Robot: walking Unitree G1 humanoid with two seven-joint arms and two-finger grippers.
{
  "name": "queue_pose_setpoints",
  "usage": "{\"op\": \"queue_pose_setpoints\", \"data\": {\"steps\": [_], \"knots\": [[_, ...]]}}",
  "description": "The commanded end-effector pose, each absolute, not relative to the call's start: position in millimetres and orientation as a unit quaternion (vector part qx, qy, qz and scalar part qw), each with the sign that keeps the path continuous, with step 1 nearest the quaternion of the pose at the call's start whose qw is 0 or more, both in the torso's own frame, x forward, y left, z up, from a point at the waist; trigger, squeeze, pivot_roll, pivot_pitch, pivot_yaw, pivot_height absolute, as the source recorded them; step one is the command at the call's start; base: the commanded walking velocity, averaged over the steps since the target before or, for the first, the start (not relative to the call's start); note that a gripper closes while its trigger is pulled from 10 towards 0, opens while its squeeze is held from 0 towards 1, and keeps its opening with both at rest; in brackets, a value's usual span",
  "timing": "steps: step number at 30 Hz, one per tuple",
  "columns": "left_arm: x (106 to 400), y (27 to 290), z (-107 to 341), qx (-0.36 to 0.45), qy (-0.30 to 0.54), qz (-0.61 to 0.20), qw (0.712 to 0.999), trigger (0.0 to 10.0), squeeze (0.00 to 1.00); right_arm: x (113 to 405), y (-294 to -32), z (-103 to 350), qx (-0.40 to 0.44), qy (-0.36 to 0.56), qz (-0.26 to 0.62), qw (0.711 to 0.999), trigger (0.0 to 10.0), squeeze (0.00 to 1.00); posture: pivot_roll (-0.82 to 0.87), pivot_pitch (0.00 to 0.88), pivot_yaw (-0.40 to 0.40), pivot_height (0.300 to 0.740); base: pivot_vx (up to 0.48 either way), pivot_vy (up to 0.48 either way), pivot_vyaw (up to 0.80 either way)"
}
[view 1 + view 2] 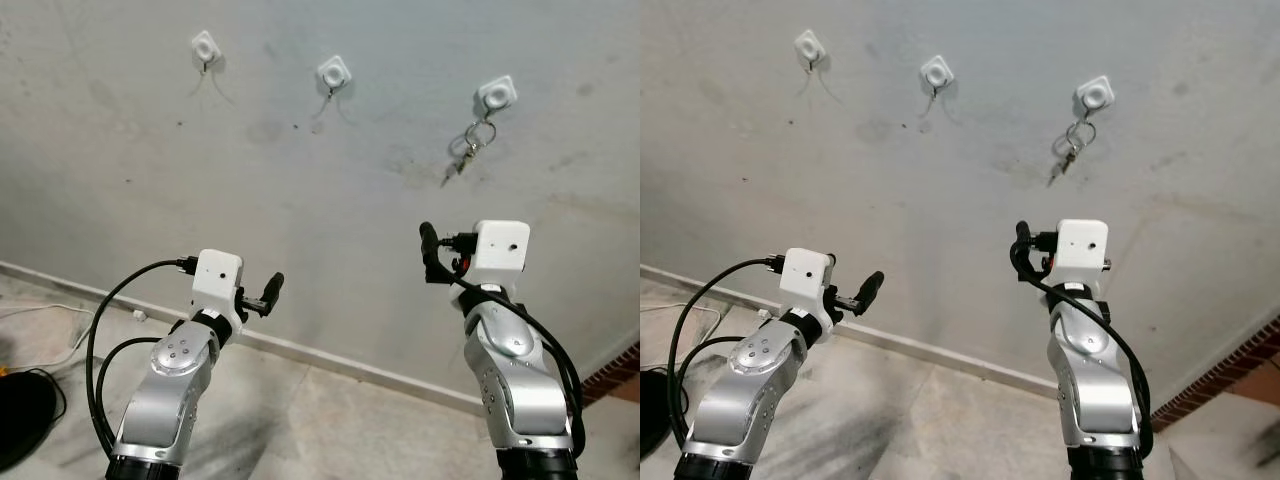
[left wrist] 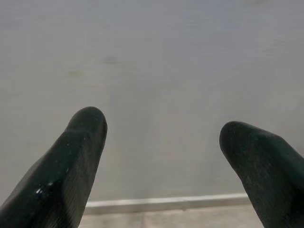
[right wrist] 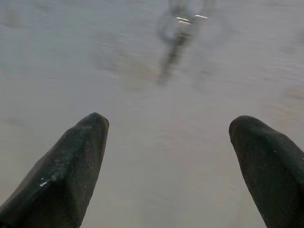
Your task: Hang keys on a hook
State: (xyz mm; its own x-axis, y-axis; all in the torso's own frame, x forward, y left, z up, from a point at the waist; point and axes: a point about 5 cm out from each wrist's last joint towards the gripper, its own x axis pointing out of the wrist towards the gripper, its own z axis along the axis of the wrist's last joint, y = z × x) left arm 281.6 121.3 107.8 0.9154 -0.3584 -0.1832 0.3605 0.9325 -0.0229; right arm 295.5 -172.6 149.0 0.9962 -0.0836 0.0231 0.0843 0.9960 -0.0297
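My right gripper (image 3: 168,161) was spread wide and held nothing, its two blunt black fingers (image 3: 66,171) aimed up at the wall (image 1: 300,200) just below the keys (image 1: 470,150). The keys hung from the rightmost hook (image 1: 497,94) by a thin metal ring — so I judged the hanging itself done, with the gripper apart from them. My left gripper (image 2: 161,166) was likewise parted and empty, pointed at bare wall above the pale baseboard (image 2: 166,204). The other two hooks (image 1: 334,72) carried nothing; each was a small white square pad with a wire prong beneath. The wall was grey plaster, smudged and scuffed, matte — the keys' metal caught small glints against it.
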Motion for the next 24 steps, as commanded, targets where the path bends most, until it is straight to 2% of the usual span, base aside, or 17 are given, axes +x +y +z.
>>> {"op": "queue_pose_setpoints", "data": {"steps": [1,24], "knots": [[283.0,128.0,110.9,0.013,0.089,-0.176,0.980,10.0,0.00,296.3,-169.6,152.5,-0.012,-0.017,-0.036,0.999,10.0,0.00,0.14,0.000,-0.039,0.740,0.000,0.480,0.00],[284.1,124.3,112.8,0.011,0.082,-0.180,0.980,10.0,0.00,296.5,-173.1,152.1,-0.011,-0.014,-0.046,0.999,10.0,0.00,0.13,0.000,-0.031,0.740,0.000,0.000,0.00]]}}
